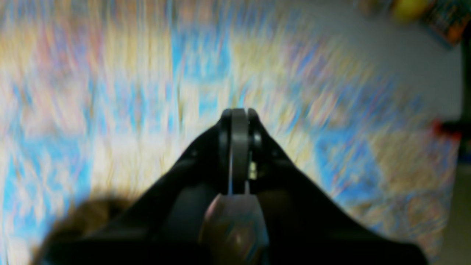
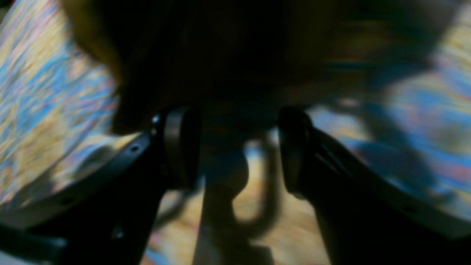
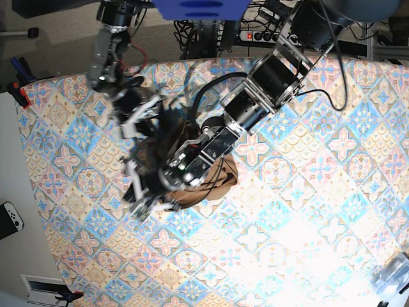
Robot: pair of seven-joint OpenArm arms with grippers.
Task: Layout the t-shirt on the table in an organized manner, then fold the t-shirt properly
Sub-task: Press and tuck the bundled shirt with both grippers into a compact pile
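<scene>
Right now I have the tan-brown, short-sleeved cloth t-shirt [image 3: 225, 182] lying bunched in crumpled folds near the middle of the surface [image 3: 313, 224], which is covered in cloth with pastel blue, pink and cream diamond tiles and floral motifs. My left arm [image 3: 255, 93] reaches in from the upper right of the base view and crosses over the shirt, hiding part of it, so I cannot make out its full outline. At the end of that arm, the black left end effector [image 1: 239, 115] has its fingertips together, with patterned cloth showing beyond them and a brown patch of the shirt off to the lower left in the left wrist view. I see nothing pinched at those tips. My right arm [image 3: 118, 67] comes in from the upper left of the base view, and its dark right end effector [image 2: 237, 147] has its fingers spread apart, with the tile pattern and shadow visible between them. Dark brown folds run across the top of the right wrist view, beyond the fingertips; the picture is too dim and blurred for me to tell whether they touch. Along the left edge of the surface I can also see a red-and-black fixture [image 3: 20, 94].
</scene>
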